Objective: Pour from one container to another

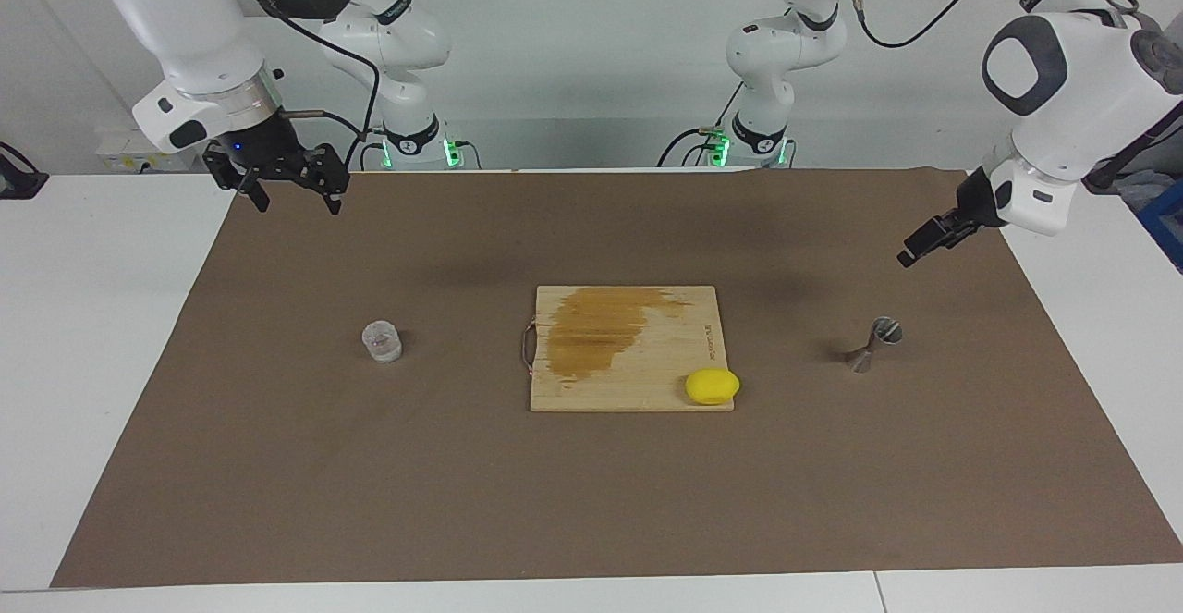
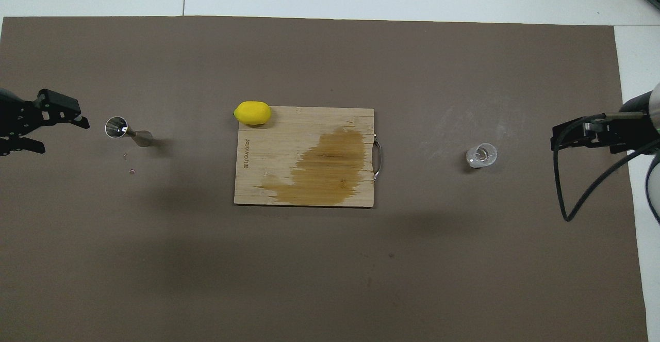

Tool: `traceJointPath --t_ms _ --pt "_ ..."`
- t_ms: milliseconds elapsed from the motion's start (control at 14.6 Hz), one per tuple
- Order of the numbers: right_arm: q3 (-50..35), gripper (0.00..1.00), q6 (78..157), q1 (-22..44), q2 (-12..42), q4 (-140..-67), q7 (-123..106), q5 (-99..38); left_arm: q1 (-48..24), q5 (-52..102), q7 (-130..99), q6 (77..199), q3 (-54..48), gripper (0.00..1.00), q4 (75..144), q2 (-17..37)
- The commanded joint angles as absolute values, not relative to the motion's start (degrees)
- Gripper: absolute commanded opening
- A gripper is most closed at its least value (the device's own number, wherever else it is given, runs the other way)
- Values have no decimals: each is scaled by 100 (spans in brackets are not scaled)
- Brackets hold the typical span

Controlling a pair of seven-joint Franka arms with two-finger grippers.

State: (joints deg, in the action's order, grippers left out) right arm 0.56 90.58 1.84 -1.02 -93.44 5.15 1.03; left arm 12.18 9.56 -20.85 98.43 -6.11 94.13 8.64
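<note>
A table covered by a brown mat (image 1: pixel 277 465), with 2 white robot arms hanging over its 2 ends and nothing in either gripper.

The clear cup (image 1: pixel 382 341) stands upright on the mat toward the right arm's end of the table, well apart from everything else. The metal jigger (image 1: pixel 873 343) — hourglass-shaped, silver-grey — stands on the mat toward the left arm's end, its open top cone catching the light. Between the 2 containers, at the middle of the table, lies a wooden cutting board (image 1: pixel 628 382) with a large dark stain across its surface and a thin metal handle on the edge facing the cup. A yellow lemon (image 1: pixel 712 386) rests on the board's corner farthest from the robots, on the jigger's side, overhanging the edge slightly.

The right gripper (image 1: pixel 294 195) hangs in the air over the mat's edge at the right arm's end, fingers spread apart, holding nothing. The left gripper (image 1: pixel 910 255) hangs over the mat's edge at the left arm's end, near the jigger but not touching it, fingers spread, holding nothing.
</note>
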Motion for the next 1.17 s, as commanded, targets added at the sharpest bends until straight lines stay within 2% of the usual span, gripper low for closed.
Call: traceJointPath --t_ms 0,206,412,550,1100 --pt "44 100 9088 149 -246 -9510 501 9 1598 1483 -3098 10115 -633 100 9464 923" --pt "44 100 9097 184 -255 -9518 483 9 1985 2413 -4418 10405 -633 100 10087 625" --pt "44 100 9105 185 -334 -9685 483 9 2442 3494 -4517 10940 -633 100 10992 204" --pt "44 100 9114 185 -351 -9721 492 9 2505 4041 -4526 11100 -624 100 11511 -60" --pt "35 99 9123 185 -378 -9764 589 9 2671 5377 -5615 11364 -624 100 11874 -27"
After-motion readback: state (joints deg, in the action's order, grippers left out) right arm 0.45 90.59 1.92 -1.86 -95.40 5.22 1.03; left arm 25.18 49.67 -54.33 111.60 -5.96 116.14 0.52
